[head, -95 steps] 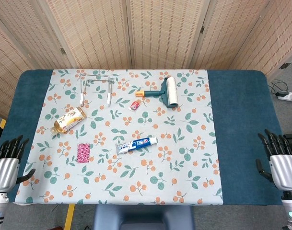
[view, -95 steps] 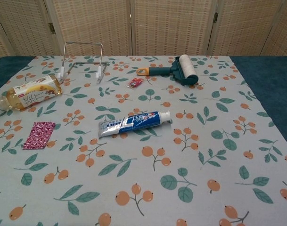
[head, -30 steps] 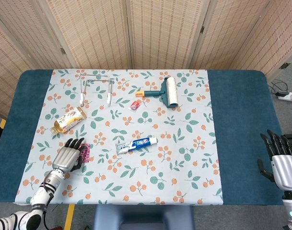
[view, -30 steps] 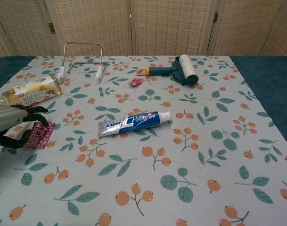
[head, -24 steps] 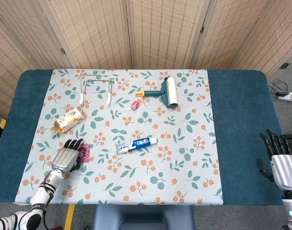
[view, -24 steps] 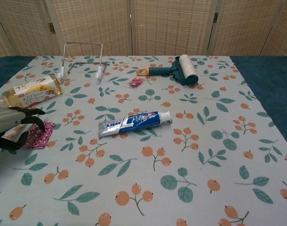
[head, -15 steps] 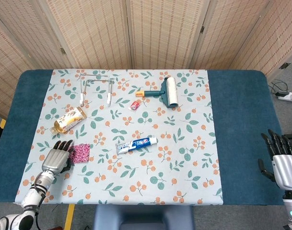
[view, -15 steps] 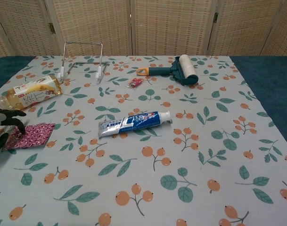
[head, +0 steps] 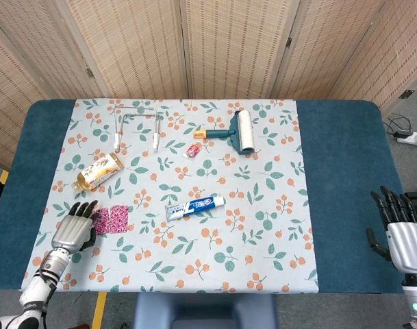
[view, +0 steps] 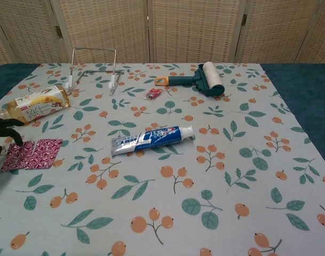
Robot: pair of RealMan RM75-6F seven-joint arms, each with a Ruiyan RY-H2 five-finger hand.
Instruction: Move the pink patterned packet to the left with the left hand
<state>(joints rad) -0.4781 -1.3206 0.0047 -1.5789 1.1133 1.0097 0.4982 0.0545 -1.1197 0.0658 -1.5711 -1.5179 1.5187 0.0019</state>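
Observation:
The pink patterned packet [head: 111, 220] lies flat on the floral cloth, near its front left; the chest view shows the packet [view: 31, 153] at the left side. My left hand [head: 72, 232] lies just left of it, fingers half curled, with their tips at its left edge. Only its dark fingertips [view: 3, 127] show at the chest view's left edge, beside the packet's left end. I cannot tell whether the thumb still touches the packet's edge. My right hand [head: 400, 236] hangs off the table's right side with fingers spread, holding nothing.
A tea bottle [head: 97, 171] lies behind the packet. A toothpaste tube [head: 194, 205] lies mid-table to its right. Farther back are a wire stand [head: 136, 123], a small red packet [head: 192, 150] and a lint roller [head: 235, 131]. Blue table [head: 30, 178] borders the cloth on the left.
The left hand came onto the packet and opened it out to the left. Since half a second ago the hand has drawn farther left while the packet has stayed nearly put.

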